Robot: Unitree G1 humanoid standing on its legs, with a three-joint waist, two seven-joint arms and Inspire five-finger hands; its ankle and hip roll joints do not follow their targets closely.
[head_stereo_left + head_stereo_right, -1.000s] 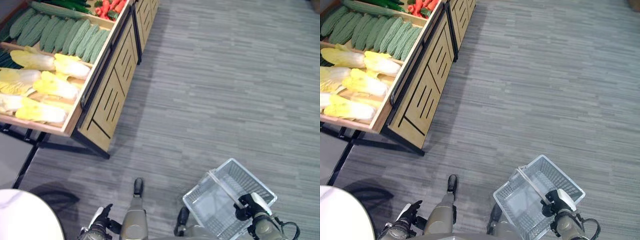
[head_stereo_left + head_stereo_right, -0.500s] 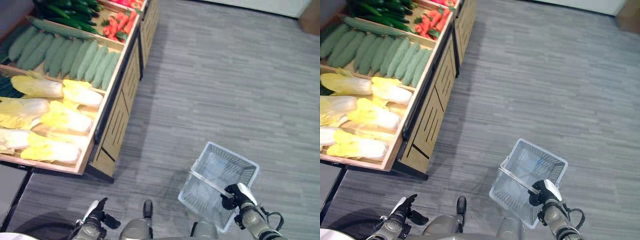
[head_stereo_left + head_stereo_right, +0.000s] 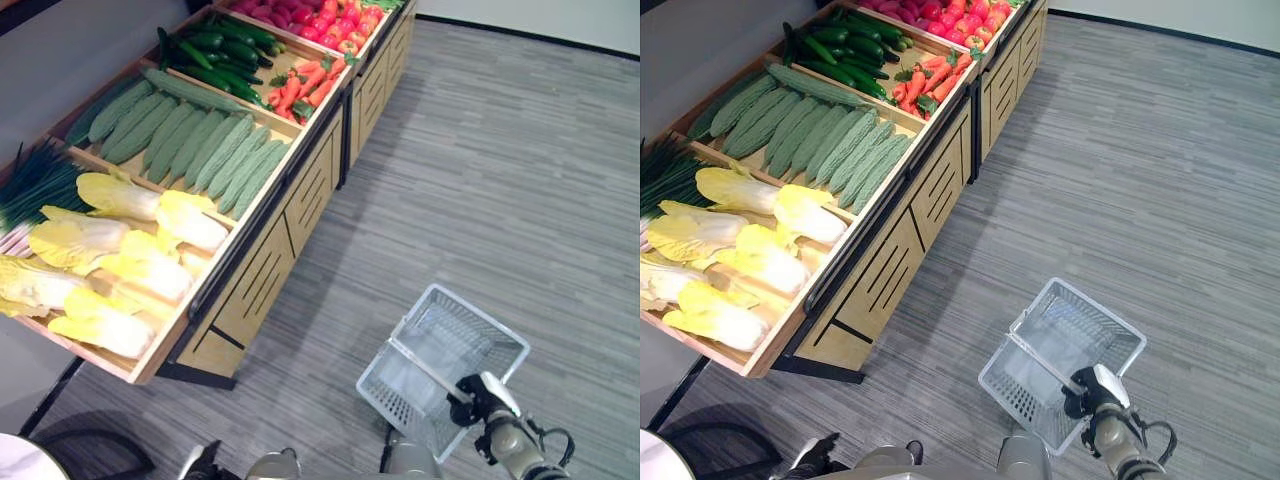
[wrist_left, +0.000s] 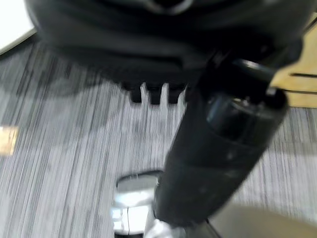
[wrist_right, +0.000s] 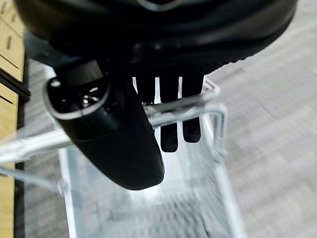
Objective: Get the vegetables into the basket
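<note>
Lower right of the head views: right hand [image 3: 478, 392] curled round the handle [image 3: 430, 363] of the clear plastic basket [image 3: 490, 338], carried above grey floor [image 3: 520, 180]. Upper left: vegetables [image 3: 150, 260] lying in the wooden display stand [image 3: 262, 285], well apart from the basket. Left hand [image 4: 158, 94] low at bottom edge, fingers apparently relaxed, grasping nothing.

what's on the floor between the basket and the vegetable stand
Nothing: bare grey floor separates the basket, held by the right hand, from the stand, seen in both eye views.
</note>
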